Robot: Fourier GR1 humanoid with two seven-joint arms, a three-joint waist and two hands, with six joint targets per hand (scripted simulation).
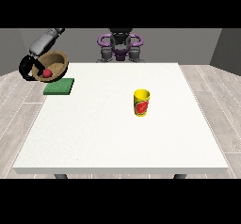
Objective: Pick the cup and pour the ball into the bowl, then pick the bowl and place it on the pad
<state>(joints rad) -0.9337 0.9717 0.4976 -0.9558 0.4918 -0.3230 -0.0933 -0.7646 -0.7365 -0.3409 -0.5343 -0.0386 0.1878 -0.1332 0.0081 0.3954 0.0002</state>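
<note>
Fingers of the black hand at the view's left curl round the near-left rim of a brown wooden bowl, so that hand is clamped on the bowl and holds it off the table, tilted with its opening turned towards the camera. The grey forearm behind this hand slants up to the right. Inside the bowl, low on its left side and just beside the gripping fingers, lies a small red ball. Directly under the bowl's lower edge sits a flat green rectangular pad, resting on the far left corner of the large white table; whether the bowl touches the pad or hangs just above it cannot be told, though the tilt suggests it is not set down flat.

Further right, near the table's middle and well apart from the hand, bowl and pad, a yellow cup with a red mark on its side stands upright, its mouth facing up.

At the far edge, behind the table, the robot's dark torso with purple rings at the shoulders faces the camera. No hand shows at the view's right.
</note>
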